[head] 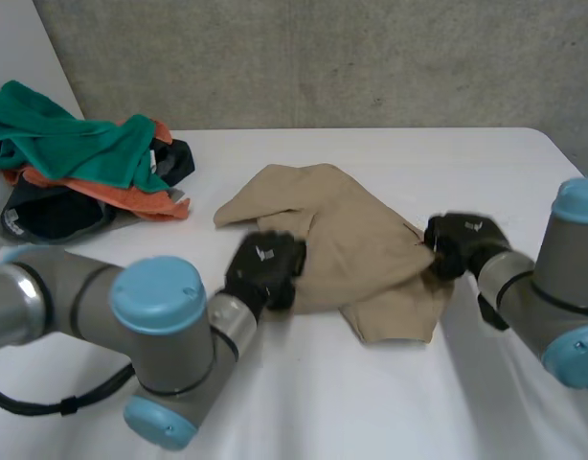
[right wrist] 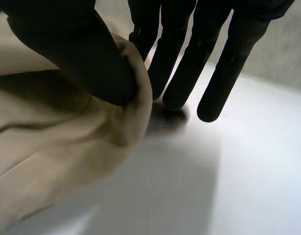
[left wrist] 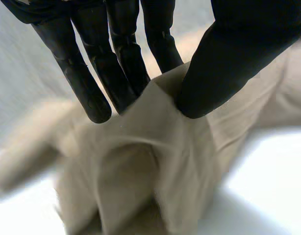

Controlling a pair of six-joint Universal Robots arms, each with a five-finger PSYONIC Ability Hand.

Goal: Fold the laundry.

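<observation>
The tan cloth (head: 361, 240) lies crumpled mid-bench (head: 371, 402), the left hand (head: 265, 270) pinching its near edge and the right hand (head: 463, 241) its right edge between thumb and fingers (left wrist: 91, 93), so I'd lift both evenly, drawing apart to spread it.

The tabletop (head: 371, 402) is lit brightly and evenly in the head view by soft light from above, and no hard glare is seen on it. The folds of the beige cloth (head: 361, 240) are marked only by gentle shading, and a soft shadow is cast along its near edge. In the left wrist view the tabletop (left wrist: 273, 166) is washed out to near white, while the hollows of the beige cloth (left wrist: 140, 166) are dimmed. The left hand (left wrist: 116, 58) and the right hand (right wrist: 77, 54) are rendered as dark masses with a faint sheen.
</observation>
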